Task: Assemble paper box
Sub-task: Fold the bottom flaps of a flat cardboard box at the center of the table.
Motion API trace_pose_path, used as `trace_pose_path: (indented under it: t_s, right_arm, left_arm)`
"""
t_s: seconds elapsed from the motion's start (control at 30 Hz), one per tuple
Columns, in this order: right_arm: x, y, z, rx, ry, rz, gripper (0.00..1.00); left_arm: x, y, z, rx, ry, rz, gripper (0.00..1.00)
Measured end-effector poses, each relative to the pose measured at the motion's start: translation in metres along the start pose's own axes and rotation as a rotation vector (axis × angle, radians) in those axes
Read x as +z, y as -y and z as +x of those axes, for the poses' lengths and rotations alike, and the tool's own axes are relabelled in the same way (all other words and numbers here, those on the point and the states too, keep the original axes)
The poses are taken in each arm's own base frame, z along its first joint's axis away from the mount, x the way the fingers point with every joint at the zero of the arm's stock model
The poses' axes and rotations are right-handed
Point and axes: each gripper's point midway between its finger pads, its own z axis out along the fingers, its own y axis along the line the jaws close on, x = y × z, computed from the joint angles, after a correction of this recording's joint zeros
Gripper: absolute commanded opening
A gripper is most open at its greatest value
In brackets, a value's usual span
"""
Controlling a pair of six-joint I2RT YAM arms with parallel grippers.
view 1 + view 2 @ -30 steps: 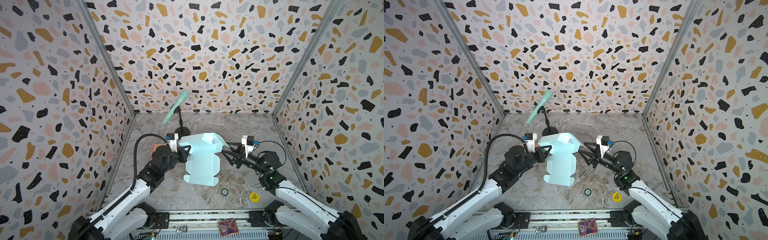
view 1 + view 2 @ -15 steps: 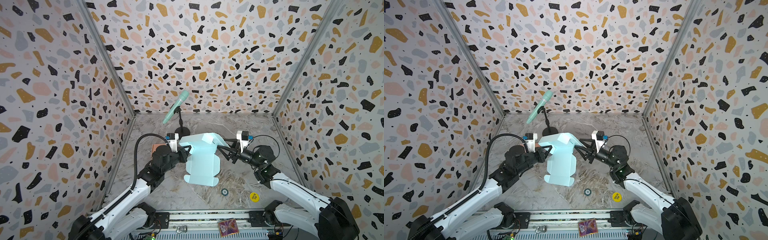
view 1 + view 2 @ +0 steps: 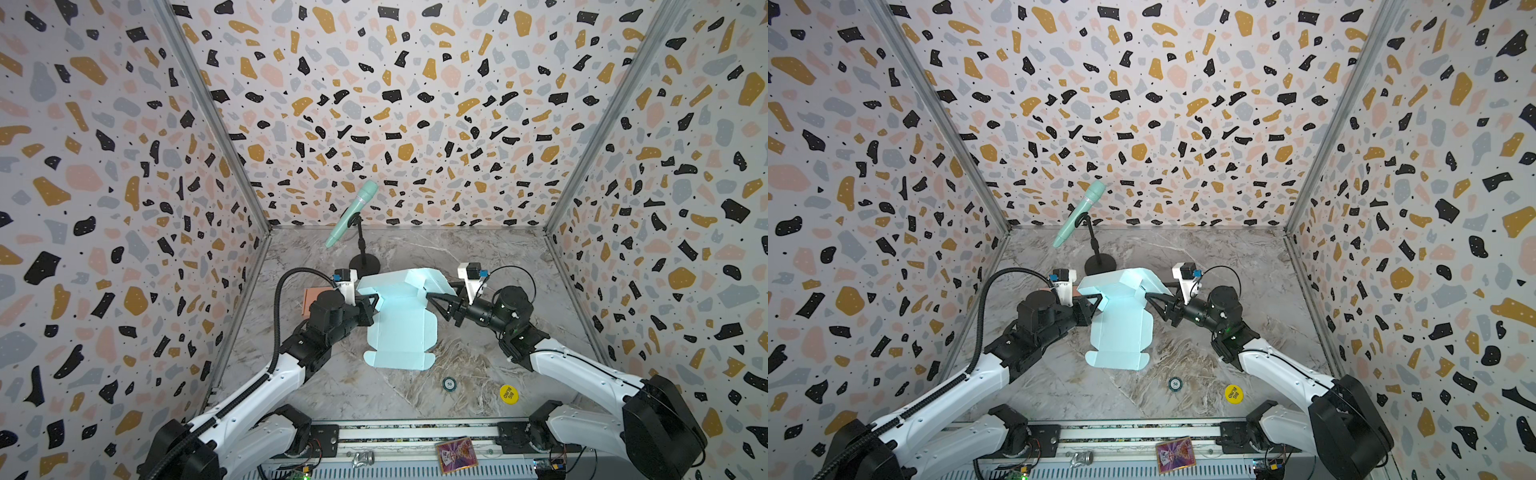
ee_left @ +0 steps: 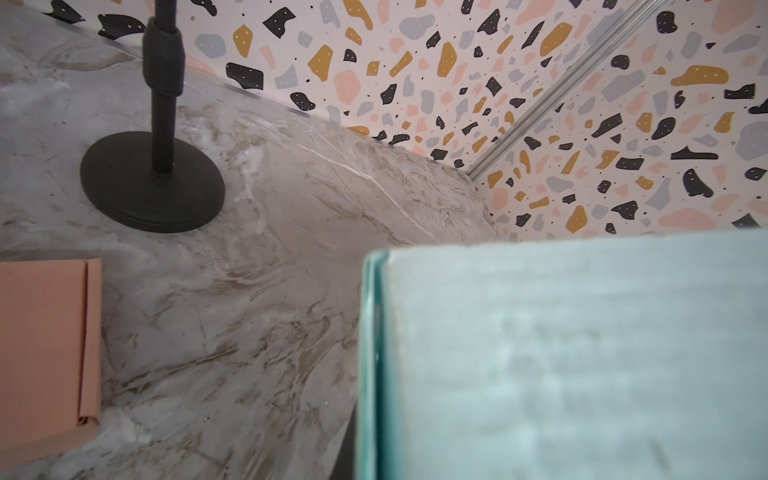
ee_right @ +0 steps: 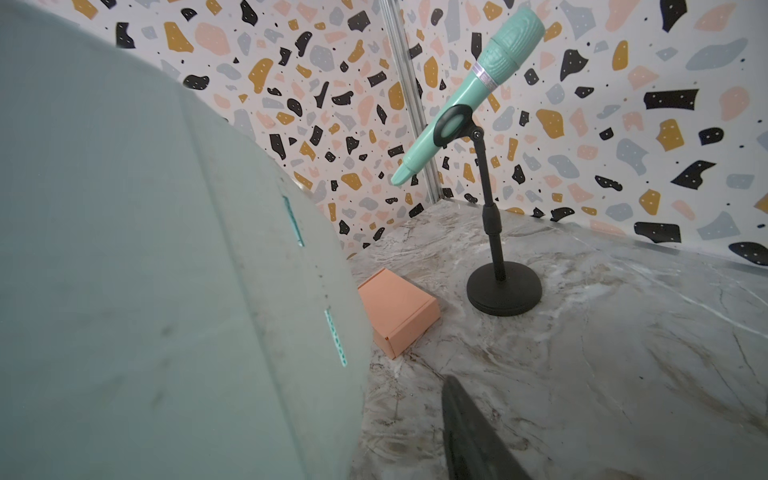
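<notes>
Right gripper (image 3: 432, 300) moved closer, left gripper (image 3: 374, 300) clamping paper box (image 3: 399, 324)

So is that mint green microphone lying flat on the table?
No, the microphone sits tilted in a clip on its black stand.

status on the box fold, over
Left gripper shut on the teal box blank, left edge. Right gripper at the raised right flap, jaws apart. Blank half folded, far end up. Mic stand just behind it, orange box clear.
</notes>
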Motion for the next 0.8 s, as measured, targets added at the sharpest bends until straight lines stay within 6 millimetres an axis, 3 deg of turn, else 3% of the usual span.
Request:
trace_pose_path:
  t_s: [0.2,0.33,0.63,0.8]
  right_arm:
    - [0.003,0.009,0.015,0.024,-0.056,0.042,0.48]
    - [-0.012,0.0,0.015,0.001,-0.048,0.04,0.51]
    - [-0.061,-0.042,-0.031,-0.113,0.067,-0.046,0.51]
    - [-0.086,-0.028,-0.048,-0.129,0.115,0.019,0.49]
  left_arm:
    - [0.004,-0.013,0.011,-0.004,-0.032,-0.048,0.0]
    - [0.007,-0.015,0.016,-0.007,-0.052,-0.051,0.0]
    - [0.007,-0.023,0.018,0.013,-0.095,-0.037,0.0]
    - [0.004,-0.02,0.018,0.051,-0.135,-0.009,0.02]
